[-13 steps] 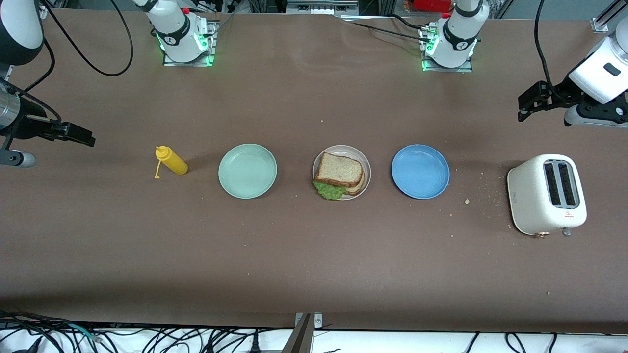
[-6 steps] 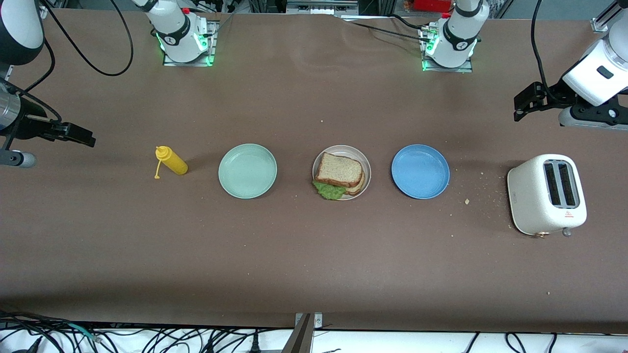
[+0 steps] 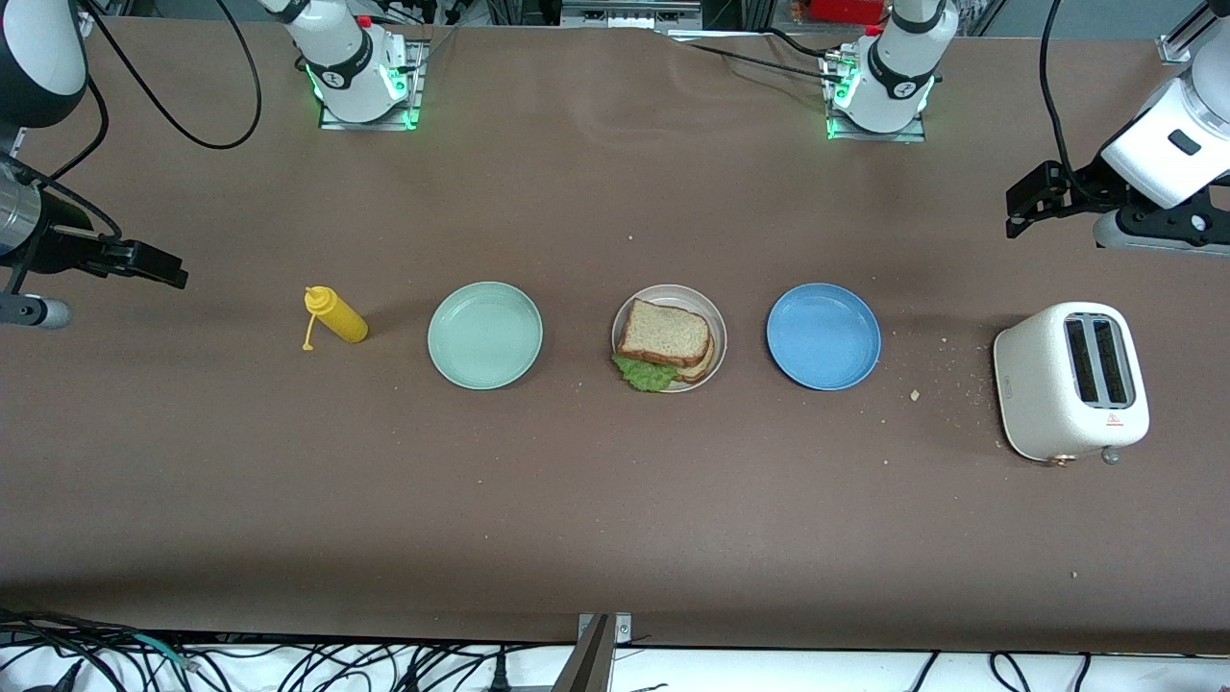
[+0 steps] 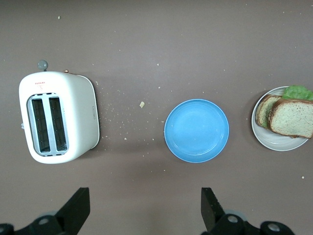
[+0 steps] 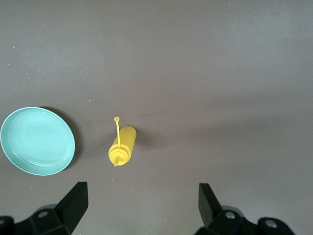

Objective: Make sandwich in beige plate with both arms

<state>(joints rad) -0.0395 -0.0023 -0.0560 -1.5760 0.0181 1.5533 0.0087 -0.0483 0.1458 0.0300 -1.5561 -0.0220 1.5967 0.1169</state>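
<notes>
The sandwich (image 3: 665, 338) lies assembled on the beige plate (image 3: 712, 317), between the mint-green plate (image 3: 484, 335) and the blue plate (image 3: 824, 335), with lettuce (image 3: 646, 373) protruding at the edge nearer the front camera. The left gripper (image 4: 145, 211) hangs over the table (image 3: 615, 500) near the toaster (image 3: 1071, 381), fingers wide, empty. The right gripper (image 5: 142, 210) hangs near the mustard bottle (image 3: 335, 315), fingers wide, empty.

A high front camera faces both robot bases across the brown counter (image 3: 615, 500), taking in its whole length, while each wrist camera looks straight down from well above it, the left sharing the round blue plate (image 4: 196, 130) and the right sharing the yellow squeeze bottle (image 5: 122, 145).
</notes>
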